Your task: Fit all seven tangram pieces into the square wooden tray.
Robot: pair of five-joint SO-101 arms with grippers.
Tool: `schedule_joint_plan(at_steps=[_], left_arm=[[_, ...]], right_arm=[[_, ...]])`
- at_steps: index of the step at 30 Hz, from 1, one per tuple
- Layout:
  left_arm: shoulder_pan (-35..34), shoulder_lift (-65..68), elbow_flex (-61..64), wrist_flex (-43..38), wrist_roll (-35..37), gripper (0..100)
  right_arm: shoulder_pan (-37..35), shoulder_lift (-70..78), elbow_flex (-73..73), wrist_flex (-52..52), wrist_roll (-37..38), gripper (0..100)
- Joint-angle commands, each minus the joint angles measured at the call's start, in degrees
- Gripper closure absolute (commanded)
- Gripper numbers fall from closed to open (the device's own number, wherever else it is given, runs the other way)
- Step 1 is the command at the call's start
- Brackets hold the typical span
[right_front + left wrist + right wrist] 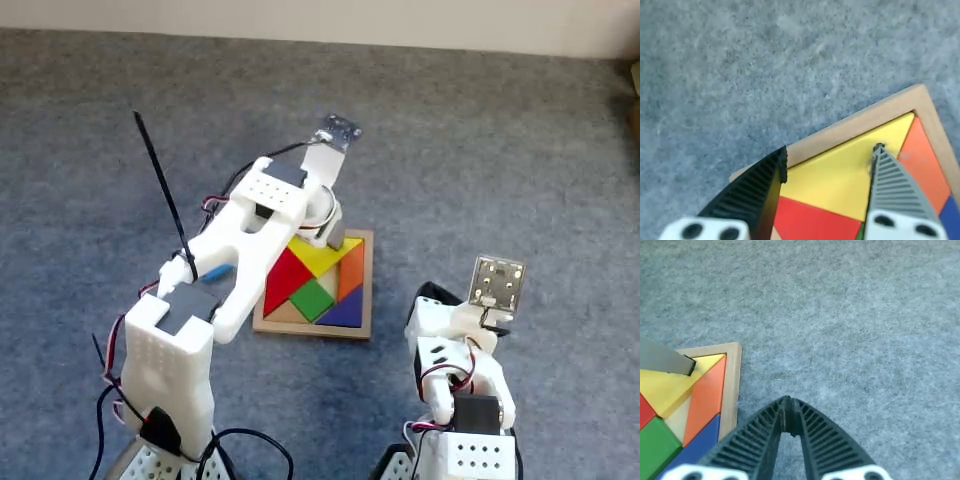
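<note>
The square wooden tray [362, 335] lies on the carpet and holds a yellow triangle [322, 258], a red piece [285, 280], a green square [313, 298], an orange piece [351, 275] and a blue piece [345, 312]. My left gripper [325, 232] hangs open over the tray's far edge. In the left wrist view the left gripper [830, 150] has its black finger at the left end of the yellow triangle [835, 175] and its grey finger over it, near the rim [855, 122]. A light-blue piece [218, 271] lies on the carpet beside the left arm. My right gripper [787, 402] is shut and empty over carpet, right of the tray [735, 385].
Bare wood shows in the tray between the yellow, orange and green pieces [677, 422]. The left gripper's grey finger [665, 360] rests over the yellow piece. Grey carpet spreads on every side. The right arm [460, 380] is folded near the front edge.
</note>
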Motion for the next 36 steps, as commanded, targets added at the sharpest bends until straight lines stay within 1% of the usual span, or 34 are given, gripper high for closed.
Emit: schedule_joint_plan(at_steps=[1,5,9,13,17,21,23,27,33,36], left_arm=[[-0.48,-7.25,-3.30,3.52,-0.26,74],[-0.66,-15.96,-1.01,7.12,-0.26,74],[-3.30,-23.25,3.65,8.00,-0.26,74],[-9.36,-29.05,8.31,8.26,-0.53,74],[-16.75,-32.13,11.03,11.16,-0.88,74],[-23.25,-32.31,12.97,13.63,-7.30,74],[-25.98,-32.31,15.08,12.84,-9.14,74],[-28.70,-32.22,19.21,10.37,-10.29,68],[-28.97,-32.13,26.24,3.34,-10.55,67],[-28.62,-30.90,29.41,-1.05,-12.75,67]], right_arm=[[0.57,0.84,8.48,0.13,-0.18,99.5],[0.57,0.84,8.48,0.13,-0.18,99.5],[0.57,0.84,8.48,0.13,-0.18,99.5],[0.57,0.84,8.48,0.13,-0.18,99.5],[0.57,0.84,8.48,0.13,-0.18,99.5],[0.57,0.84,8.48,0.13,-0.18,99.5],[0.57,0.84,8.48,0.13,-0.18,99.5],[0.57,0.84,8.48,0.13,-0.18,99.5],[0.57,0.84,8.48,0.13,-0.18,99.5],[0.57,0.84,8.48,0.13,-0.18,99.5]])
